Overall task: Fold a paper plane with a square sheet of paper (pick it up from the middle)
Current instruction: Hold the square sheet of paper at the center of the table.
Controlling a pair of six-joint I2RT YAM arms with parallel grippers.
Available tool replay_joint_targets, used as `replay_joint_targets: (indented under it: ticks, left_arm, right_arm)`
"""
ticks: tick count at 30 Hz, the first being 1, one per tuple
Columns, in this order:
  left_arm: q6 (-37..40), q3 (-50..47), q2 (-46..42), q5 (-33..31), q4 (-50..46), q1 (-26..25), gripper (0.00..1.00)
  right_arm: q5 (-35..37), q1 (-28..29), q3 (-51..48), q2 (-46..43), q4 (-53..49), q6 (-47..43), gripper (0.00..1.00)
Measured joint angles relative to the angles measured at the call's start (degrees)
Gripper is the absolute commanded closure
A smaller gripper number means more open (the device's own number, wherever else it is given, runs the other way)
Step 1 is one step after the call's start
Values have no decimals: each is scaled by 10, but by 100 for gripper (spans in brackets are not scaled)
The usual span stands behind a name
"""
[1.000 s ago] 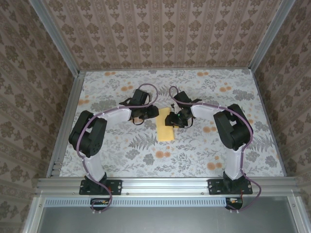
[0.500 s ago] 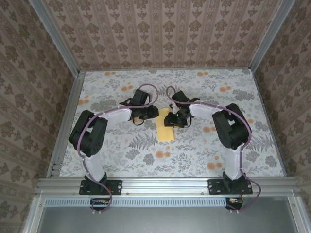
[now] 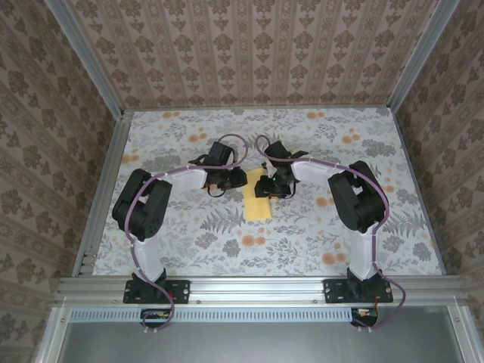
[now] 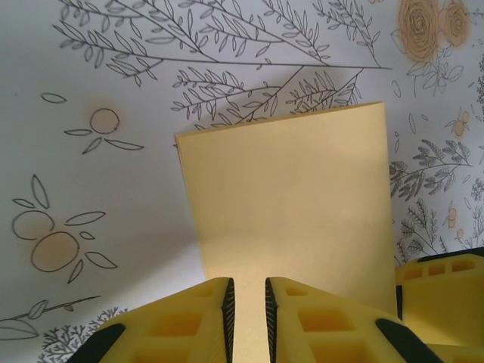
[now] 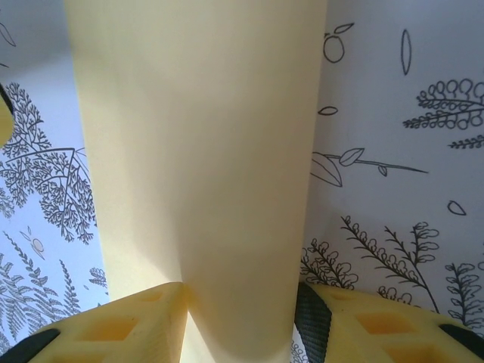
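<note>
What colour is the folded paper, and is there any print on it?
The paper is plain pale yellow, no print; clearest in the left wrist view.

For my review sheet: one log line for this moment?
paper: folded to rectangle | right claw: part open, at paper | left claw: narrow gap, over paper

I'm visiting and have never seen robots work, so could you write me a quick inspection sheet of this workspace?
Surface: floral cloth, lying flat.
Job's things: yellow paper, folded to a rectangle, between the two grippers.
Clutter: nothing seen.
Grippers: left gripper jaws a narrow slit apart at the paper's edge; right gripper jaws either side of the paper, grip unclear.
Cables: purple cables loop clear of the paper.
Surroundings: patterned walls, metal frame.
</note>
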Motion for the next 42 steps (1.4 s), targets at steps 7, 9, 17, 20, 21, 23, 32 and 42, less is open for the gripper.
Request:
replay_joint_targets:
  ticks: [7,9,17,20,21,23,32,42]
  left_arm:
    - [0,10,19,17,0,-3,84]
    - [0,14,25,19,0,-5,85]
    - [0,20,39,23,-8,-7,87]
    - [0,23,39,23,-13,-7,87]
    - [0,24,39,23,-13,-7,87]
    - [0,24,39,23,-14,-7,87]
    - [1,33,49,19,-26,-7,86]
    - [1,33,49,26,-20,-7,80]
  right_arm:
    - [5,2,4,2,-6,0,53]
    - [6,2,5,2,-6,0,53]
    - [8,3,7,4,-10,1,54]
    - [9,3,7,4,-10,1,54]
    - [9,3,8,5,-10,2,54]
    - [9,3,8,5,-10,3,54]
    - [11,4,12,8,-14,19,54]
    - [15,4,19,13,-23,32,55]
